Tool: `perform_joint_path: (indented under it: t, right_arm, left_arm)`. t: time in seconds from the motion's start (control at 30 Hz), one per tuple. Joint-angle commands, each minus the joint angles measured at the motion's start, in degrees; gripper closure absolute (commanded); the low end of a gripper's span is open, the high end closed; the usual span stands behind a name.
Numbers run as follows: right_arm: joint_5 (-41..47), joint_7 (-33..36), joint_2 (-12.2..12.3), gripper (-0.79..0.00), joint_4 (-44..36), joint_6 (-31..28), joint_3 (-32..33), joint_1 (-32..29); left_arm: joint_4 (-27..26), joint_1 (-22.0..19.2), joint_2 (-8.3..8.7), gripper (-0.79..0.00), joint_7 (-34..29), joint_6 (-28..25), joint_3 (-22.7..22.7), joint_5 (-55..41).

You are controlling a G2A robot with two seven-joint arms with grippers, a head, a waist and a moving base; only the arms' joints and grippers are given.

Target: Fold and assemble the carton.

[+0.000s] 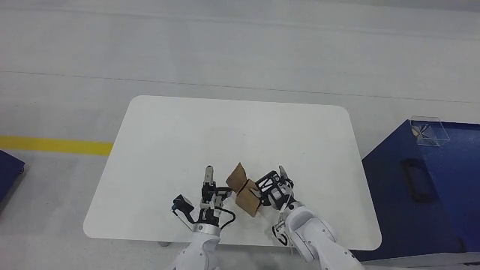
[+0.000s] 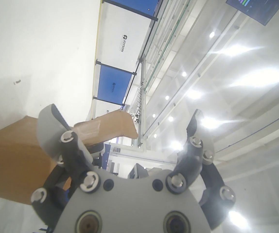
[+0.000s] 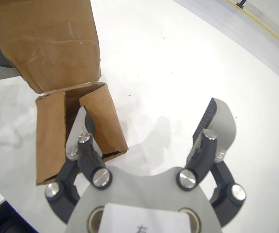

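A small brown carton (image 1: 246, 193) stands on the white table (image 1: 225, 131) near its front edge, between my two grippers. One large flap (image 3: 44, 37) stands up, and two short flaps (image 3: 103, 120) are folded inward over the open end. My right gripper (image 3: 149, 107) is open, with one finger (image 3: 82, 122) resting at the gap between the short flaps and the other over bare table. My left gripper (image 2: 123, 111) is open too. One of its fingers (image 2: 50, 127) lies against the carton's side (image 2: 13, 161), and the raised flap (image 2: 112, 124) shows beyond it.
The table's front edge lies close behind both grippers (image 1: 214, 190) (image 1: 274, 182). A blue cabinet (image 1: 427, 187) with a clear container (image 1: 429, 130) on it stands to the table's right. Bare tabletop stretches beyond the carton.
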Motion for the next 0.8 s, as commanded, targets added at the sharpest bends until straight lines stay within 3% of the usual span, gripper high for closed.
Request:
perform_joint_path:
  t: [0.0, 0.43, 0.6, 0.77]
  right_arm:
    - [-0.1, -0.1, 0.0, -0.785, -0.1, 0.0, 0.3, -0.3]
    - [2.0, -0.3, 1.0, -0.785, -4.7, 0.3, 9.5, -4.1]
    - [4.8, -2.7, 1.1, -0.785, -7.4, -2.5, 10.8, -6.7]
    - [2.8, -3.4, 0.7, -0.785, -7.5, -1.0, 8.8, -6.6]
  left_arm:
    - [-0.4, 0.9, -0.06, -0.785, -0.7, -0.8, 0.3, 1.7]
    - [-1.6, 2.2, -0.87, -0.785, -0.5, 1.6, 0.2, 7.1]
    - [-3.2, 2.6, -0.92, -0.785, 0.5, 8.5, -2.4, 4.0]
    - [-2.3, 1.6, -1.41, -0.785, -1.5, 14.9, -2.7, -1.1]
